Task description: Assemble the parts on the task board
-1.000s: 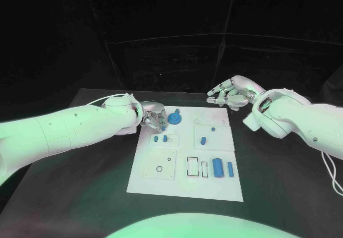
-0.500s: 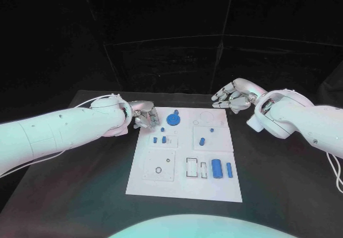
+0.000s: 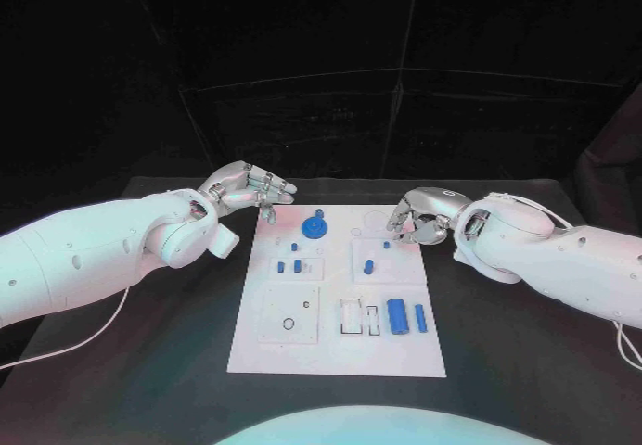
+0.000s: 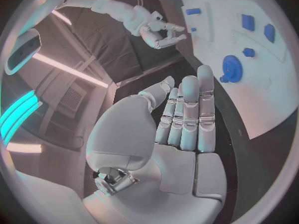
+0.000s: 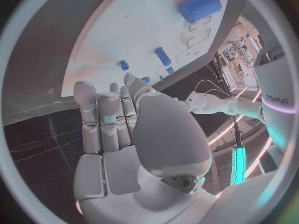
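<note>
Head view: the black table carries the white task board at its middle. The left hand, fingers apart and empty, hovers off the board's far left corner; the right hand, fingers curled, holds nothing over its far right edge. A blue gear stands near the far edge, a blue cylinder lies nearer.

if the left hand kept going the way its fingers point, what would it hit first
Probably the blue gear on the white board: the left hand points toward it with nothing between, though its height above the board is unclear.
</note>
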Tool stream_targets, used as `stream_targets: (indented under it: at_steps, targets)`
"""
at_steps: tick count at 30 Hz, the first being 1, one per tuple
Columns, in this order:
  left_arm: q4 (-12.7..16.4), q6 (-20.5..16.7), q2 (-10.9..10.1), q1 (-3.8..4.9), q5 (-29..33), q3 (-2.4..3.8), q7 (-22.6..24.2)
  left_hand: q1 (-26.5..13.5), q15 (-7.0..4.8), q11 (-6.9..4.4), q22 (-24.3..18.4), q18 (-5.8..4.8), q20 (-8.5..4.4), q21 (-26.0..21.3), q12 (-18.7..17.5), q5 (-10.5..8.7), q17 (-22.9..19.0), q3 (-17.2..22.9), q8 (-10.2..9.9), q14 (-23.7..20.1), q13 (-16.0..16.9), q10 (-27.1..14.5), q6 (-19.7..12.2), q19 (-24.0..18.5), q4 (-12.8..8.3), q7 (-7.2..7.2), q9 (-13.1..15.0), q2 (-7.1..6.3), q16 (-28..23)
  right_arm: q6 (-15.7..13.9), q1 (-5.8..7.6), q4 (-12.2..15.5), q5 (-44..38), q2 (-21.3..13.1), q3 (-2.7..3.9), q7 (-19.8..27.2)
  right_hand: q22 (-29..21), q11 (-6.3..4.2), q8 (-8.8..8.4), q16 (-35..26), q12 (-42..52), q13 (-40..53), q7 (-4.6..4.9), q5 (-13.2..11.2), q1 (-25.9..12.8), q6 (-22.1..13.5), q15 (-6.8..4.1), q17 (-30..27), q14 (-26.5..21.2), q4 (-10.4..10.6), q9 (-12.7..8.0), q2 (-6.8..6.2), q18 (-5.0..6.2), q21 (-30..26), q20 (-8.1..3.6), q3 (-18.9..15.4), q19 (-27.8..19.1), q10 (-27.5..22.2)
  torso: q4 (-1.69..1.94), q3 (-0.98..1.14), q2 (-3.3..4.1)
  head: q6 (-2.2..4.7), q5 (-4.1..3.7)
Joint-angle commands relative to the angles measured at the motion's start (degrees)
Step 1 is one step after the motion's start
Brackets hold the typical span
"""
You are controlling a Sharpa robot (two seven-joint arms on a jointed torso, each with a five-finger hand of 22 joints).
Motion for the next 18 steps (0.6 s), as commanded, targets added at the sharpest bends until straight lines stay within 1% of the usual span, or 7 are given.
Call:
stream_targets:
  at_steps: [1,5,7,8,13,18]
  targets:
    - [1.0,-1.5,-0.2,0.09,13.6,0.00,6.2,-0.2,-0.02,-0.07,-0.1,1.16,0.01,-0.3,0.2,0.21,-0.1,0.0,0.3,-0.4,0.1,0.1,0.4,-0.4,0.3,-0.09,0.0,0.20,-0.2,0.6,-0.18,0.3,-7.6,0.2,0.02,-1.9,0.1,0.51,-0.60,0.0,-0.6,-0.9,0.36,-0.3,-0.1,-0.6,0.22,0.1,0.3,-0.1,-0.1,-0.88,0.13,-0.1,0.17,0.7,0.4,-0.4,0.03,0.03,0.01,0.07,-0.14]
    - [1.7,-1.4,-0.5,0.08,14.7,-0.03,7.0,-0.2,-0.01,-0.07,-0.2,1.16,0.01,-0.5,0.3,0.21,-0.2,0.0,0.3,-0.5,0.1,0.0,0.5,-0.4,0.3,-0.07,0.0,0.23,-0.3,0.9,-0.47,0.3,-8.4,0.7,-0.01,-2.0,0.2,0.87,-1.27,0.2,-1.3,-2.2,0.77,-0.4,-0.5,-1.0,0.47,0.2,0.3,-0.5,-0.1,-1.60,0.11,-0.1,0.39,2.0,0.5,-0.6,0.00,0.01,0.05,0.07,-0.04]
    - [1.9,-1.4,-0.6,0.08,14.9,-0.03,7.2,-0.2,0.00,-0.07,-0.2,1.16,0.01,-0.5,0.4,0.21,-0.3,0.1,0.4,-0.5,0.1,0.0,0.5,-0.5,0.3,-0.06,0.0,0.25,-0.3,1.3,-0.58,0.2,-8.6,0.9,-0.02,-1.9,0.3,0.96,-1.43,0.3,-1.4,-2.5,0.87,-0.5,-0.6,-1.1,0.51,0.3,0.4,-0.6,-0.1,-1.77,0.10,0.0,0.45,2.4,0.5,-0.6,-0.04,0.04,0.05,0.05,-0.08]
    - [2.0,-1.4,-0.6,0.08,14.9,-0.04,7.2,-0.2,0.00,-0.07,-0.2,1.16,0.01,-0.6,0.4,0.21,-0.3,0.1,0.4,-0.5,0.1,0.0,0.5,-0.5,0.4,-0.06,0.0,0.26,-0.3,1.4,-0.61,0.2,-8.6,1.0,-0.02,-1.9,0.3,0.96,-1.43,0.3,-1.4,-2.5,0.87,-0.5,-0.6,-1.1,0.51,0.3,0.4,-0.6,-0.1,-1.77,0.10,0.0,0.45,2.4,0.5,-0.6,-0.08,0.07,0.05,0.03,-0.09]
    - [2.2,-1.5,-0.7,0.08,15.1,-0.04,7.4,-0.2,0.02,-0.02,-0.3,1.14,0.02,-0.7,0.6,0.21,-0.5,0.0,0.4,-0.7,0.2,-0.1,0.4,-0.5,0.4,0.03,0.0,0.21,-0.3,2.3,-0.80,-0.1,-8.8,1.6,-0.09,-1.8,0.4,1.14,-1.57,0.4,-1.7,-3.5,1.08,-0.5,-0.7,-1.0,0.63,0.5,0.4,-1.0,0.0,-1.93,0.09,0.0,0.58,3.7,0.6,-0.5,-0.05,0.06,0.06,-0.02,-0.29]
    - [2.4,-1.4,-0.8,0.08,15.2,-0.04,7.4,-0.2,0.10,0.11,-0.5,1.12,0.06,-1.0,0.9,0.21,-0.7,0.0,0.4,-0.9,0.2,-0.4,0.0,-0.6,0.4,0.24,-0.1,0.12,-0.3,3.0,-0.99,-0.7,-8.8,2.1,-0.21,-1.6,0.6,1.20,-1.56,0.6,-1.9,-4.3,1.18,-0.6,-1.0,-0.7,0.68,0.6,0.4,-1.2,0.1,-1.91,0.06,0.2,0.64,5.0,0.8,-0.2,-0.04,0.07,0.08,-0.15,-0.28]
